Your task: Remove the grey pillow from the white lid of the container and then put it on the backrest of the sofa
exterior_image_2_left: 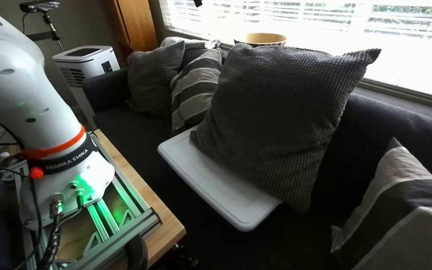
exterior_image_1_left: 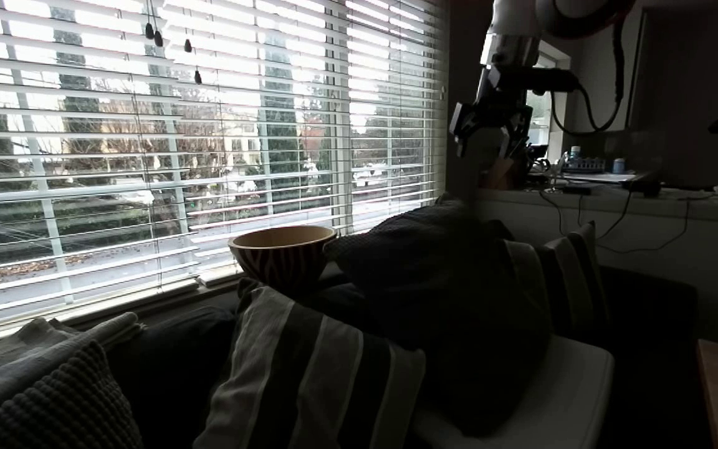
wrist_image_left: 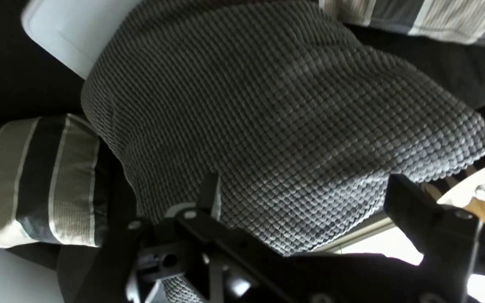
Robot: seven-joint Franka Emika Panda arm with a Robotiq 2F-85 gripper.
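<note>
The large dark grey pillow (exterior_image_1_left: 452, 318) stands tilted, its lower part on the white lid (exterior_image_1_left: 564, 393) and its upper part leaning towards the window. In an exterior view the pillow (exterior_image_2_left: 276, 116) covers much of the lid (exterior_image_2_left: 216, 187), which lies above the seat of the dark sofa (exterior_image_2_left: 133, 131). The backrest (exterior_image_2_left: 403, 108) runs below the window, partly hidden by the pillow. My gripper (exterior_image_1_left: 483, 151) is open and empty, above the pillow. In the wrist view the spread fingers (wrist_image_left: 303, 183) have the pillow (wrist_image_left: 242, 105) beyond them, with a gap; a lid corner (wrist_image_left: 74, 38) shows.
A wooden bowl (exterior_image_1_left: 284, 262) stands behind the pillow by the window blinds (exterior_image_1_left: 209, 125). Striped pillows (exterior_image_2_left: 199, 86) (exterior_image_2_left: 407, 206) lie on either side. A smaller textured grey cushion (exterior_image_2_left: 152, 82) is at the far sofa end. The arm's wooden base table (exterior_image_2_left: 167, 221) faces the sofa.
</note>
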